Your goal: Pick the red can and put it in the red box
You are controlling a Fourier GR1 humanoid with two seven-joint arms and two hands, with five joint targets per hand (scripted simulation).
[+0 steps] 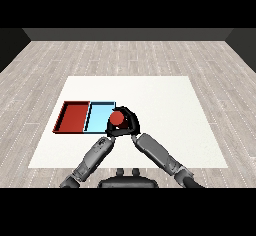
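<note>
Red can (117,119) sits enclosed in the right hand (131,122), fingers curled round it, at the light blue tray's (98,116) right edge; carriage toward the red tray (73,116) remains. Left hand (111,130) finger state cannot be told.

red can (117,118), red tray (73,116), light blue tray (98,116), white table (165,105)
</note>
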